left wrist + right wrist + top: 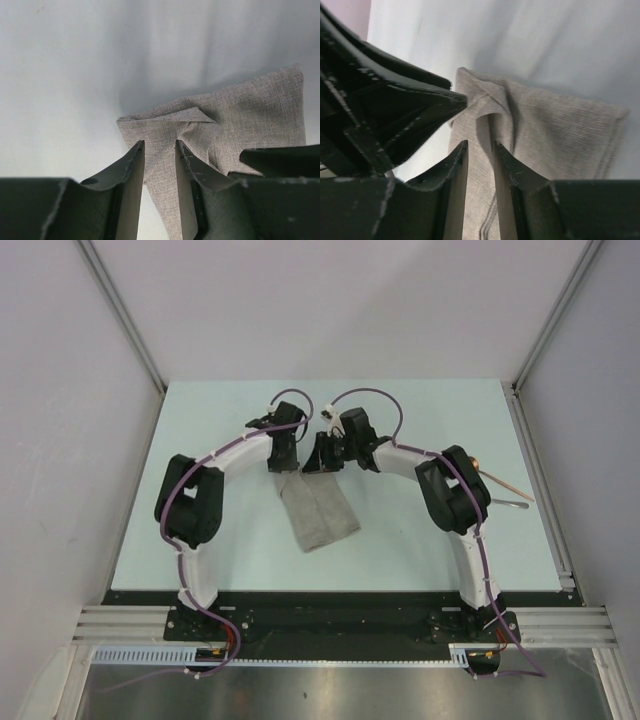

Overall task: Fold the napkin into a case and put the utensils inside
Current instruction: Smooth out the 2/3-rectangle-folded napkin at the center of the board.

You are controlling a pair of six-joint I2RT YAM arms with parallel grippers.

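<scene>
left gripper [285,464]: at the far left corner of the napkin [318,512], fingers [131,185] a narrow slit apart, grey-beige weave showing through the slit; whether any fabric is pinched cannot be told
right gripper [320,466]: just beside the left one, at the same far edge, jaws likewise a narrow slit apart, lined up on a raised pucker in the cloth; hold on the cloth cannot be told
napkin: folded to a narrow oblong, lying on the table [200,540] between the two arms, slanting from the grippers toward the near right; far end creased and bunched
utensils [505,484]: two pieces, one copper-coloured, one thin and silvery, on the table at the right, partly hidden behind the right arm [455,495], well apart from the napkin
</scene>
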